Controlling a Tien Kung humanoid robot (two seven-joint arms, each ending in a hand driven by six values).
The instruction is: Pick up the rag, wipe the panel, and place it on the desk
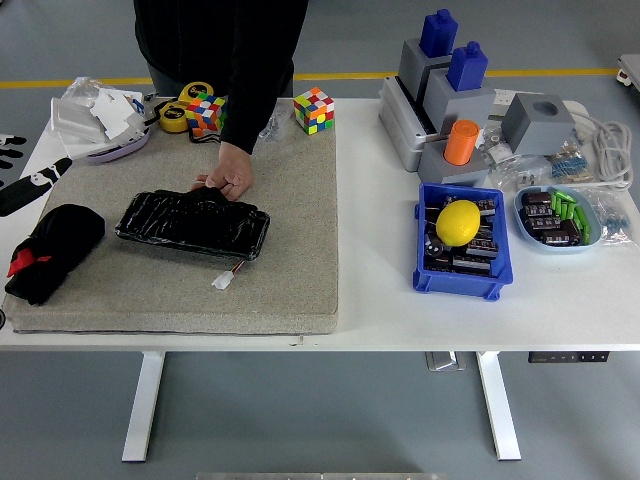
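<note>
Grey mat (300,230), black rag (52,250) lying free, left hand (25,178) open, empty

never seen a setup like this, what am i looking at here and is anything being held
This is one view from a camera on a humanoid robot's head, looking down over a white table. The robot's black left hand shows at the left edge, holding nothing; its right arm is out of view. A black rag lies on a grey mat, beside a black panel. A person stands at the far side, one hand resting on the panel. To the right sit a blue bin with a yellow lemon, grey blocks and cables.
</note>
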